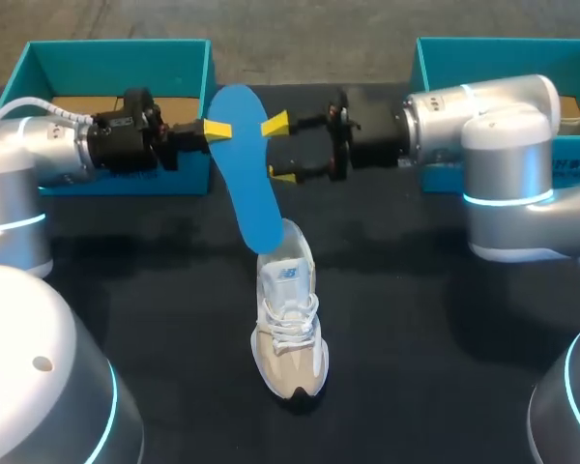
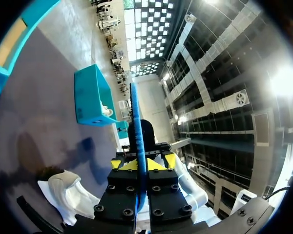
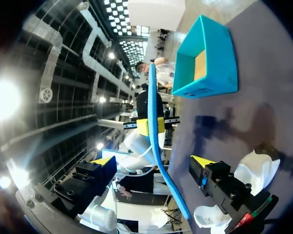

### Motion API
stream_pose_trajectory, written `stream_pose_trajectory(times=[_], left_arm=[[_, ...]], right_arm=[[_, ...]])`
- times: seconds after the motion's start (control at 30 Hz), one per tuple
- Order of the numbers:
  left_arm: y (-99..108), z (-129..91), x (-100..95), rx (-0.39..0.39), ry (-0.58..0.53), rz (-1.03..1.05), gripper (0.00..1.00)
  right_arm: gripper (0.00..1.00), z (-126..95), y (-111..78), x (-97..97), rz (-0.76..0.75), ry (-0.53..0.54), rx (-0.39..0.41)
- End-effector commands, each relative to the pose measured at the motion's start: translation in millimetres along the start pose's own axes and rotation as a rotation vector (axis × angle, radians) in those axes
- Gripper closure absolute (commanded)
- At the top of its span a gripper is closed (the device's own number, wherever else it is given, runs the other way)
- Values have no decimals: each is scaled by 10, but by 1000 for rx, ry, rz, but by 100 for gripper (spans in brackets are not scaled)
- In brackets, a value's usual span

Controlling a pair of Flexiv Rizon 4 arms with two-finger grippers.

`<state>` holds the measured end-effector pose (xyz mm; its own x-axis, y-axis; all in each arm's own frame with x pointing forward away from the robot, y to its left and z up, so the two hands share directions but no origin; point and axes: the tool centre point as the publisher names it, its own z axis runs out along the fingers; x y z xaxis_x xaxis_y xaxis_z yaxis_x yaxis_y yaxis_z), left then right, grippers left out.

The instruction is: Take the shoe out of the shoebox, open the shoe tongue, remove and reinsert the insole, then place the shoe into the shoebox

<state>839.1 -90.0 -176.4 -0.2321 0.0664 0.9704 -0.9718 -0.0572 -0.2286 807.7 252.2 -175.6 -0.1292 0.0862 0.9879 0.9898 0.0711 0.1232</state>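
Left gripper [image 1: 222, 129] was clamped on the blue insole [image 1: 240, 164], lower end down at the heel of the white sneaker [image 1: 290, 333]. Sneaker stood on the black table [image 1: 155, 290], outside both teal shoeboxes [image 1: 116, 53]. Right gripper [image 1: 279, 150] was spread wide around the insole, not touching it.

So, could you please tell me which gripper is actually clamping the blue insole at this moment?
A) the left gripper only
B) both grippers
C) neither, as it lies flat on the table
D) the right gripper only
A: the left gripper has its yellow tips pressed on the blue insole from both sides, while the right gripper has its fingers standing wide apart to either side of it.
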Motion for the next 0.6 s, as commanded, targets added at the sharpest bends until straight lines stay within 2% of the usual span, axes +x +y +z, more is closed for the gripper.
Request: stream_pose_trajectory(times=[0.03,0.37,0.57,0.6], left_arm=[[11,-73,-6,-1,-9,-12,100],[-23,-74,-76,-8,-45,-30,100],[-17,17,-190,-32,-64,-88,100],[-7,52,-216,-38,-67,-96,100]], right_arm=[[0,-286,-211,35,13,-32,-34],[0,-562,-363,144,56,-138,-45],[0,-681,-452,292,73,-240,-46],[0,-690,-488,343,83,-286,-45]])
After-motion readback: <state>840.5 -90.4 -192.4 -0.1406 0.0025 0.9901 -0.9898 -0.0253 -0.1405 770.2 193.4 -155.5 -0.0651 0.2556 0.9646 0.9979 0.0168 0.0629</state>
